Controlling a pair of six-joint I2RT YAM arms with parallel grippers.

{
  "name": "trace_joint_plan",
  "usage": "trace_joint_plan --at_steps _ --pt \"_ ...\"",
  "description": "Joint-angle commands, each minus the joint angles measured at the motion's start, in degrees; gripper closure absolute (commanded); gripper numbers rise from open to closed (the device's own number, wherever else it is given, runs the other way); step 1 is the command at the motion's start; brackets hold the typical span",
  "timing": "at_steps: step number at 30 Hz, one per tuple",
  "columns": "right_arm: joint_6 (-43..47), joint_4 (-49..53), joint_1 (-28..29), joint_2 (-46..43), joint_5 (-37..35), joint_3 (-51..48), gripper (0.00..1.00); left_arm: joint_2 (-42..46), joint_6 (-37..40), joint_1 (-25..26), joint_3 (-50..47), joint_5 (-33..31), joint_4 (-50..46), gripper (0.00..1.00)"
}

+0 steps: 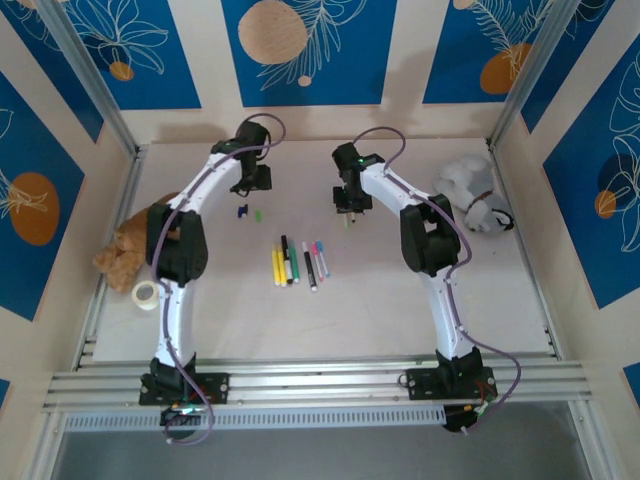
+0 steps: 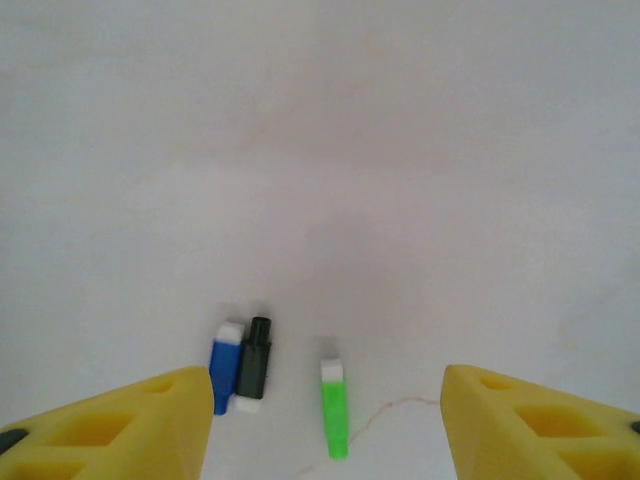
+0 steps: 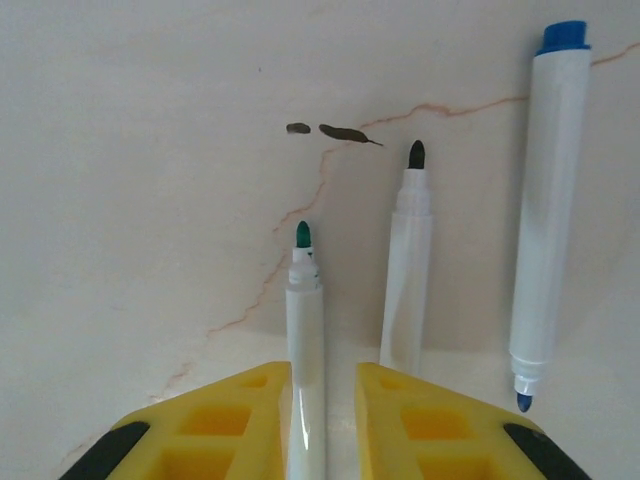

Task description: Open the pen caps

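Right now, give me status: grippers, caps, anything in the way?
Left gripper open, empty, by blue cap, black cap, green cap lying loose. Right gripper slightly open around uncapped green pen. No obstruction seen.

We note a white table (image 1: pixel 350 320) boxed in by cream walls (image 1: pixel 403 60) carrying blue panels (image 1: pixel 300 85) with pale orange discs (image 1: pixel 272 30) and white leaf outlines. Aluminium rails (image 1: pixel 320 382) line the near edge. Even light, soft shadows.

brown plush toy (image 1: pixel 122 250) at left edge, tape roll (image 1: pixel 146 294) beside it, white plush toy (image 1: pixel 470 195) at right
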State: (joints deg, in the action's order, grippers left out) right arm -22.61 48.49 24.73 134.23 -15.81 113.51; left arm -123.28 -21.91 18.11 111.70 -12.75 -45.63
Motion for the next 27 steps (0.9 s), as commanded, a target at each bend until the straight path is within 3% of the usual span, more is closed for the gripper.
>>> trace_joint_plan --at_steps 1,6,9,15,22,27 --pt "-0.8 -0.6 1.4 -7.6 -0.4 -3.1 0.75 8.7 0.5 -0.2 -6.7 2.6 5.1 0.36" --pt "-1.3 -4.9 5.4 -17.2 2.6 -12.6 0.7 22.9 -3.6 0.7 -24.1 11.2 15.7 0.27" --pt "-2.0 -7.2 9.6 -21.4 2.8 -18.4 0.64 30.0 -5.4 2.5 -32.4 12.7 19.1 0.18" --pt "-4.9 -11.0 17.1 -26.0 2.2 -27.2 0.61 39.6 -8.0 6.1 -43.4 16.8 22.2 0.14" --pt "-6.9 -14.8 18.2 -24.9 3.6 -33.0 0.67 41.4 -9.3 8.7 -50.3 22.2 27.5 0.22" --pt "-6.7 -15.6 18.0 -23.2 3.0 -34.1 0.64 39.4 -10.7 9.7 -51.3 23.5 29.5 0.22"
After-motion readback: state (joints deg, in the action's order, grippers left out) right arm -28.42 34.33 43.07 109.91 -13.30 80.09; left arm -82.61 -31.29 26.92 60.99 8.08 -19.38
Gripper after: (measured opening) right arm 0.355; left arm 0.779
